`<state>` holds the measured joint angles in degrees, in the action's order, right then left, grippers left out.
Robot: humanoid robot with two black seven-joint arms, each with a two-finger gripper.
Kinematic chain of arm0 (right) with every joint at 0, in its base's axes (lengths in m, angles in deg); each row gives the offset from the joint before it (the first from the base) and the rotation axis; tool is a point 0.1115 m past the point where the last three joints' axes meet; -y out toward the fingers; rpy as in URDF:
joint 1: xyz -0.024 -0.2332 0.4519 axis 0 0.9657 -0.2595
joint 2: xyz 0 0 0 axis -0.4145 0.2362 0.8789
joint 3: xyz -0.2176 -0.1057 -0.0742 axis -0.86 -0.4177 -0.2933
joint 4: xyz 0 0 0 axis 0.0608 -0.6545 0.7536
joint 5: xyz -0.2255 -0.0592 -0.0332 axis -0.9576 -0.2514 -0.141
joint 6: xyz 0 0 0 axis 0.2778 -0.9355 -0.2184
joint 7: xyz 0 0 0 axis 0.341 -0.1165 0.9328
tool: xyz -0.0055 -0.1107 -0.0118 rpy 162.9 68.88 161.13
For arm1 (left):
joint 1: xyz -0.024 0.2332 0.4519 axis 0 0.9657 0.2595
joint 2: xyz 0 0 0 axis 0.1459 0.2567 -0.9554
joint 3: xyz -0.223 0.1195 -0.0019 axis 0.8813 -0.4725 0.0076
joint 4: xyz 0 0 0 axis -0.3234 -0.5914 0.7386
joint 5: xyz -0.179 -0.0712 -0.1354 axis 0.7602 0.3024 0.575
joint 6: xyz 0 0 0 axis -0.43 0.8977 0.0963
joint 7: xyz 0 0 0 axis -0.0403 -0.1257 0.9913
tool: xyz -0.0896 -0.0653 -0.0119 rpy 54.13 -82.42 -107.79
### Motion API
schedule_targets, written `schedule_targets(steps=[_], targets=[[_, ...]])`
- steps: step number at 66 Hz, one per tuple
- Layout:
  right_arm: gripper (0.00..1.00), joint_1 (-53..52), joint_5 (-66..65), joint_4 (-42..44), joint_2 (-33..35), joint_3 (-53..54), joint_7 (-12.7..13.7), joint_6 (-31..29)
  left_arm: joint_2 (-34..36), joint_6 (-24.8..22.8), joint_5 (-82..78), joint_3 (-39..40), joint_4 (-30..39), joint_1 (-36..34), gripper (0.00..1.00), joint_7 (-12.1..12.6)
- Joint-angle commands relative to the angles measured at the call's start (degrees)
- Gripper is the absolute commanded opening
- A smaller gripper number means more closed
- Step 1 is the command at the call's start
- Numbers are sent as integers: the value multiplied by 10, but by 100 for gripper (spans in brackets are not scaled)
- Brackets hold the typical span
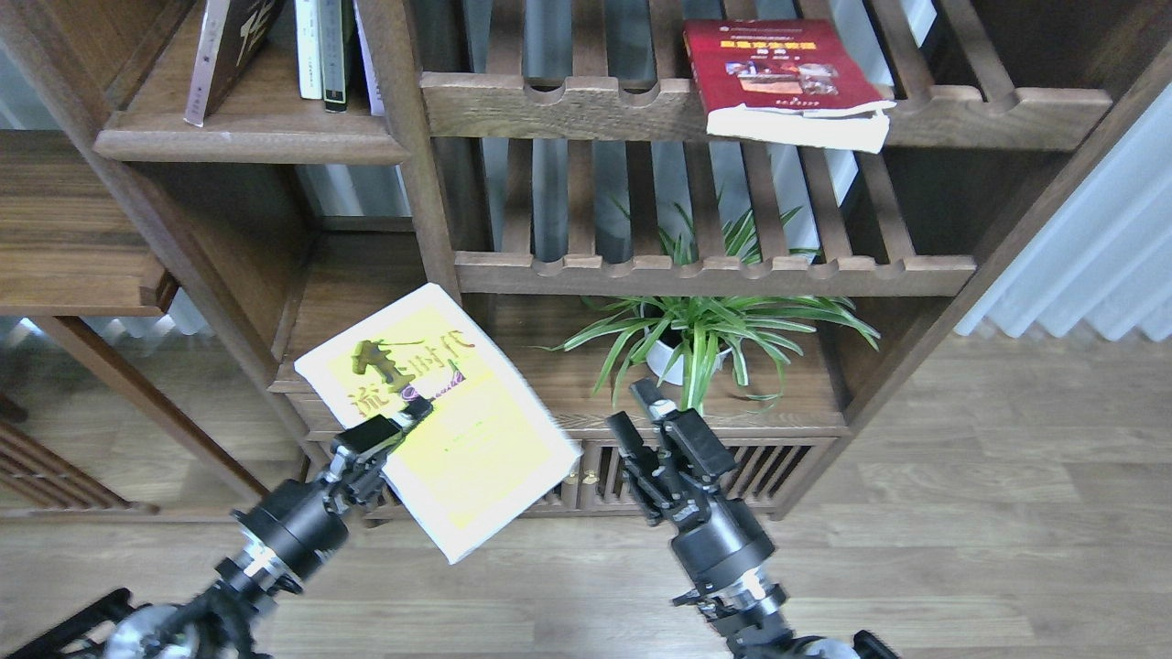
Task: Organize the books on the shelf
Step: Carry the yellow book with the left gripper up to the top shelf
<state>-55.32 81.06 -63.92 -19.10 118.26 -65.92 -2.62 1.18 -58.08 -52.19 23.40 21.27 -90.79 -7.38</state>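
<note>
My left gripper (412, 414) is shut on the yellow-green book (458, 439) with the white top, holding it tilted in the air in front of the bookcase's lower part. The red book (778, 78) with the yellow title lies flat on the upper slatted rack, overhanging its front rail. The dark maroon book (229, 50) leans upright on the solid plank shelf (247, 137) at top left. My right gripper (634, 407) is open and empty, in front of the plant.
Slim white and dark-spined books (325, 50) stand on the plank shelf beside the maroon book. A potted spider plant (696, 334) sits on the lower cabinet top. Two slatted racks (714, 270) fill the middle. A side table (73, 247) stands at left.
</note>
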Motion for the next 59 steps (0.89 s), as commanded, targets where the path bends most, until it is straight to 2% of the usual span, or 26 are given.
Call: schedule_targets(steps=[1, 30, 41, 46, 59], targets=[[77, 0, -10, 10, 0, -3, 0, 0, 30, 0, -13, 22, 0, -2, 7, 2], [80, 3, -40, 18, 0, -5, 0, 0, 165, 0, -34, 117, 0, -47, 7, 4], [81, 11, -43, 18, 0, -5, 0, 0, 188, 0, -35, 166, 0, -56, 7, 4], [81, 11, -43, 19, 0, -5, 0, 0, 194, 0, -35, 191, 0, -87, 7, 4], [81, 7, -44, 25, 0, -8, 1, 0, 207, 0, -34, 197, 0, -153, 7, 3]])
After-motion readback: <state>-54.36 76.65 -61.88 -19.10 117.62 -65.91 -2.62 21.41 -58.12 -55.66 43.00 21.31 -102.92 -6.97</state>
